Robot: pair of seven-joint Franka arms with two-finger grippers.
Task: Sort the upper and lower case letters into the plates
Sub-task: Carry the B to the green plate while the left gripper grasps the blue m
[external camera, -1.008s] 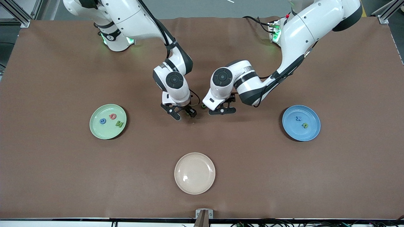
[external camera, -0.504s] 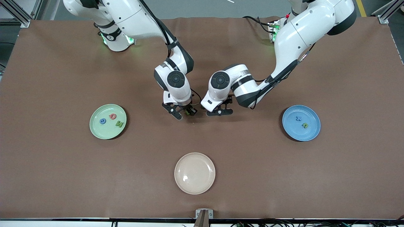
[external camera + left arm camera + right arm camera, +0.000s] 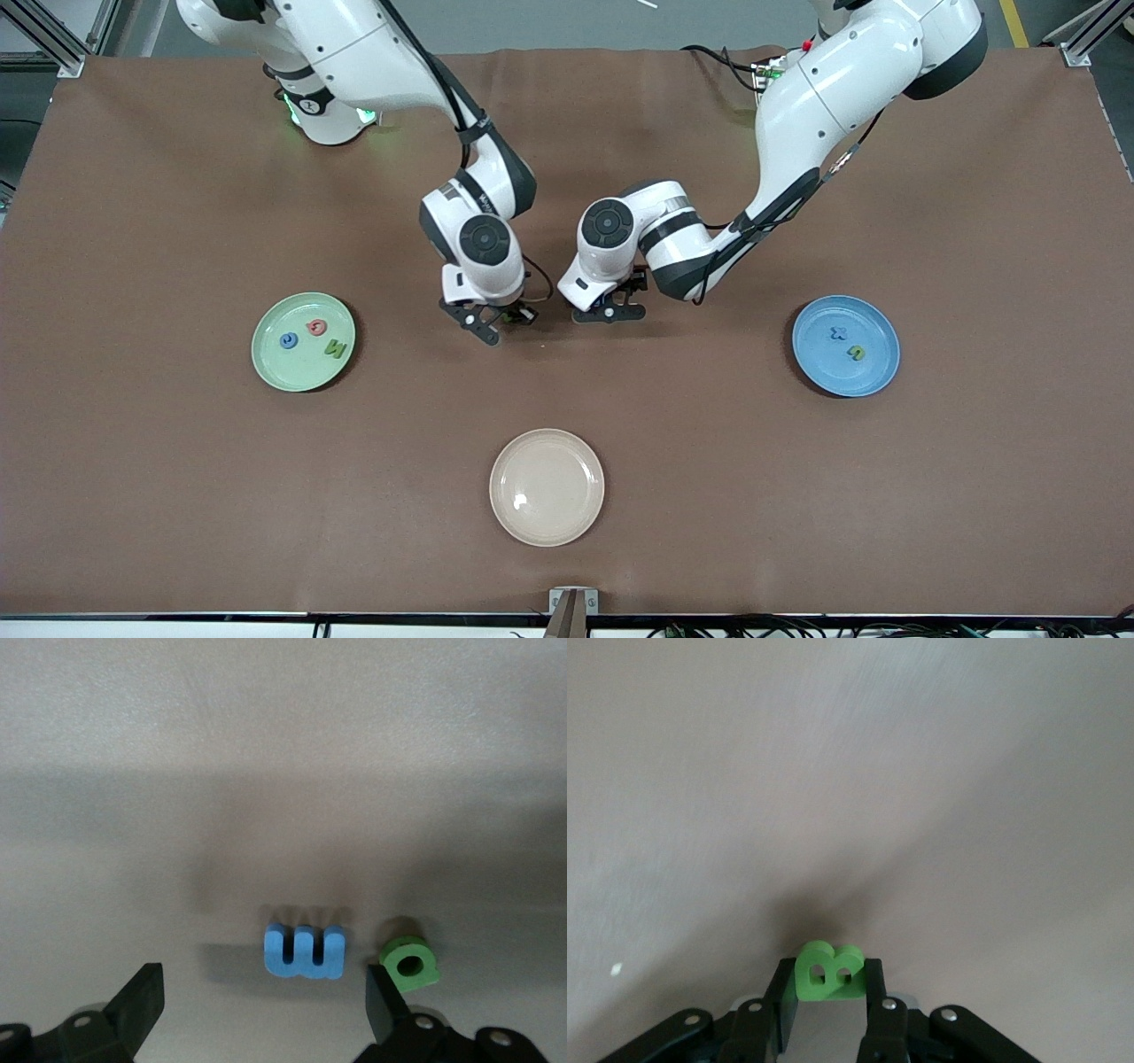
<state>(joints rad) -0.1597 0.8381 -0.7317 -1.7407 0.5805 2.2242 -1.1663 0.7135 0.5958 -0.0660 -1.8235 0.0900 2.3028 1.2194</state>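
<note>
Nearest us the cream plate (image 3: pixel 547 486) sits bare, while mid-table our right gripper (image 3: pixel 830 1014) pinches a green B (image 3: pixel 827 973), and our left gripper (image 3: pixel 266 1005) straddles, fingers apart, a blue letter (image 3: pixel 304 950) bound perhaps for the pale green plate.

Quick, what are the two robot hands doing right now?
Left gripper: open, low over the blue letter on the table, holding nothing.
Right gripper: shut on a green letter B.
</note>
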